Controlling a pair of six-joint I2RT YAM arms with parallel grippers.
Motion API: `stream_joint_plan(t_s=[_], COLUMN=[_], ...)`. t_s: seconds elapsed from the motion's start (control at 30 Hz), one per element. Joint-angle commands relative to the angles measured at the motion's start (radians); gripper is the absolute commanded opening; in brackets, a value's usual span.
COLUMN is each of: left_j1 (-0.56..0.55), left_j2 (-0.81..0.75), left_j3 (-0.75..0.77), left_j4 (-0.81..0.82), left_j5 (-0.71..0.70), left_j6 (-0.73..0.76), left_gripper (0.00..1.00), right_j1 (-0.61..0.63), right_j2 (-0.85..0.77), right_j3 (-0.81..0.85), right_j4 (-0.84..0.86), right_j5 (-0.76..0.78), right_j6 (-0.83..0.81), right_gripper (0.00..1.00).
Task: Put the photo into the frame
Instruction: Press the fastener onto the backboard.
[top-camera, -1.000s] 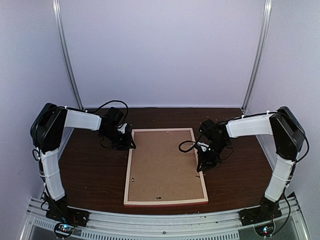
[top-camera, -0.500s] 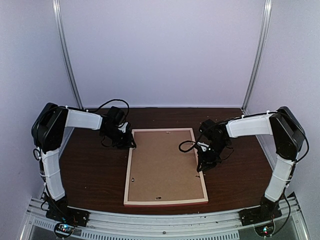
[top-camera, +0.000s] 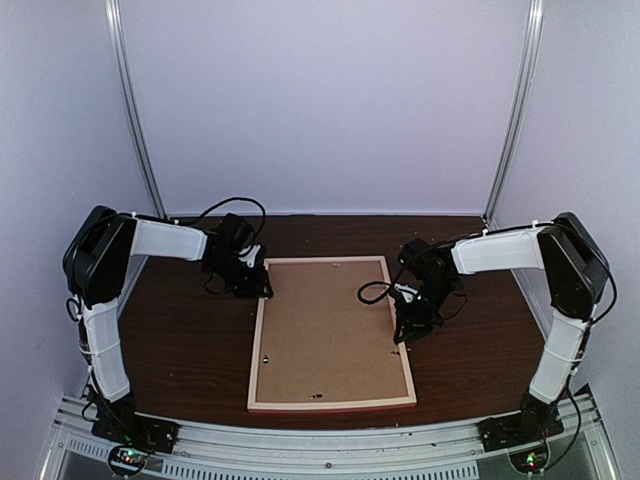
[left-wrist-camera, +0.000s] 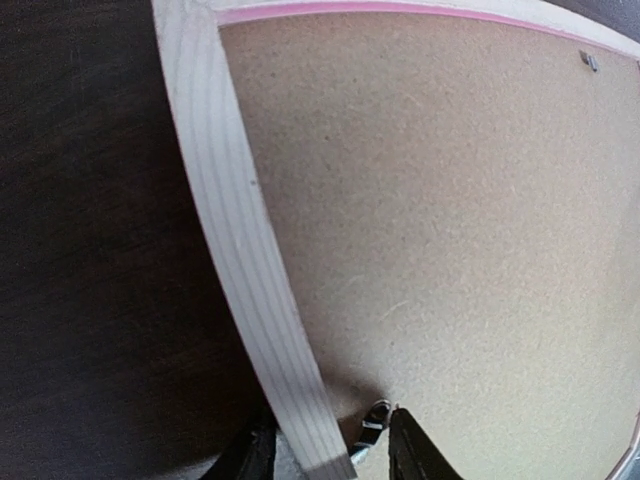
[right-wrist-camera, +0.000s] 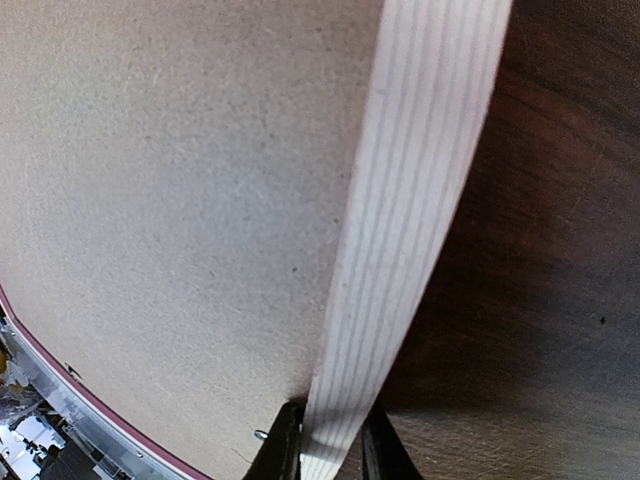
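Top external shows the frame (top-camera: 330, 403) face-down on the desk (top-camera: 180, 340), backing board (top-camera: 330, 330) filling it, right tool (top-camera: 403, 335) pinching its right rail, left tool (top-camera: 262, 290) spread astride its left rail beside a metal tab (left-wrist-camera: 372, 425).

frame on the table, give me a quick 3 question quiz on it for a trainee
1. True or false: the frame lies with its brown backing board facing up.
2. The right gripper is: A) open above the board, B) shut on the frame's right rail, C) parked off the frame.
3. What do the left gripper's open jaws straddle?

Key: 1 true. 2 B. 3 The frame's left rail, near its far corner.
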Motion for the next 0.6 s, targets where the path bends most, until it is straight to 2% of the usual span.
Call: stream_joint_plan(t_s=[0.0,0.17,0.57], left_j1=[-0.016,-0.024,-0.026], left_j2=[0.017,0.027,0.046], left_j3=[-0.013,-0.002,0.016], left_j4=[-0.159,-0.173,-0.15], left_j5=[-0.134,-0.149,-0.169], left_j6=[0.069,0.095,0.129], left_gripper=[0.4,0.39,0.23], right_j1=[0.002,0.002,0.003], right_j2=[0.106,0.114,0.112], right_j3=[-0.04,-0.045,-0.056], right_j4=[0.154,0.16,0.169], right_j5=[0.094,0.089,0.087], right_j6=[-0.053,-0.052,-0.051], right_gripper=[0.08,0.08,0.09])
